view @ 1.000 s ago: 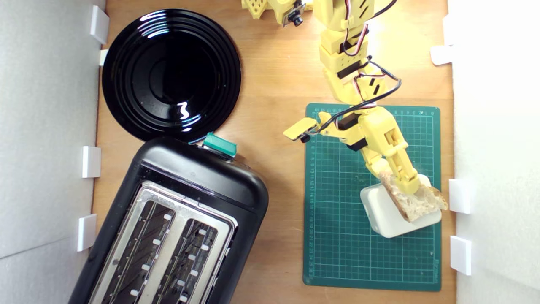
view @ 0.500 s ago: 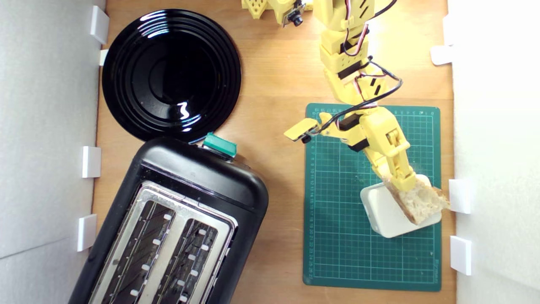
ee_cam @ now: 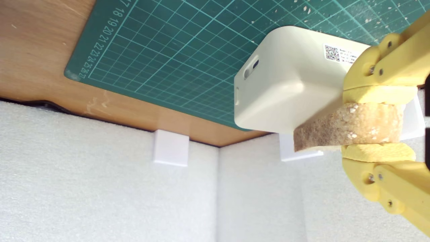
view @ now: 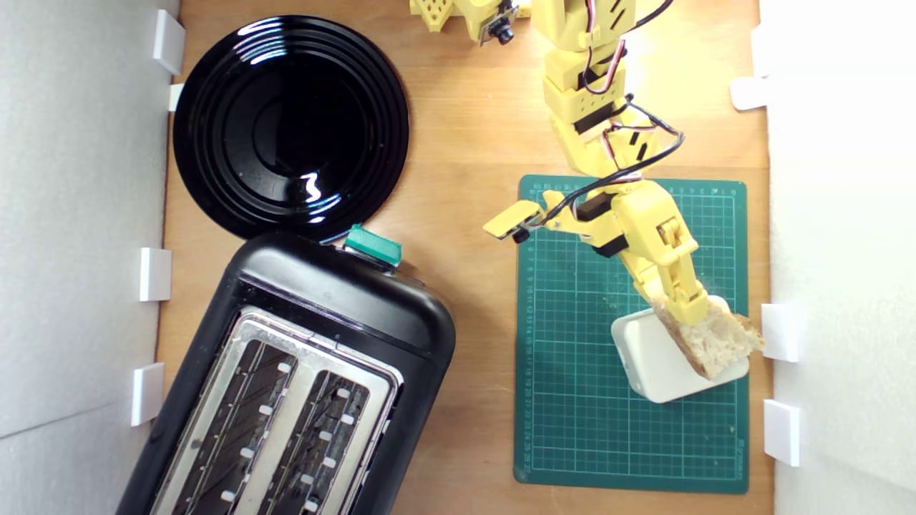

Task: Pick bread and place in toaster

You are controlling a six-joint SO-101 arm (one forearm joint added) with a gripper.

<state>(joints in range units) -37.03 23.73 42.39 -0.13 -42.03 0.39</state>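
Bread (view: 718, 342): lower right of the exterior view, clamped in end effector (view: 685, 309) above white block (view: 647, 361). Toaster (view: 300, 386): lower left, slots vacant.

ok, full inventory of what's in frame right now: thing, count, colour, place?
bread: 1, pale crumb with brown crust, pinched in the gripper over the white block
toaster: 1, black with metal top and teal lever knob, lower part of the exterior view's left
plate: 1, glossy black, upper part of the exterior view's left, beside the toaster
cutting mat: 1, green, on the exterior view's right
white block: 1, cream-white, on the mat
table: 1, wood
foam walls: white, around the table
brackets: several, white, along the table edges
gripper: 1, yellow, shut on the bread
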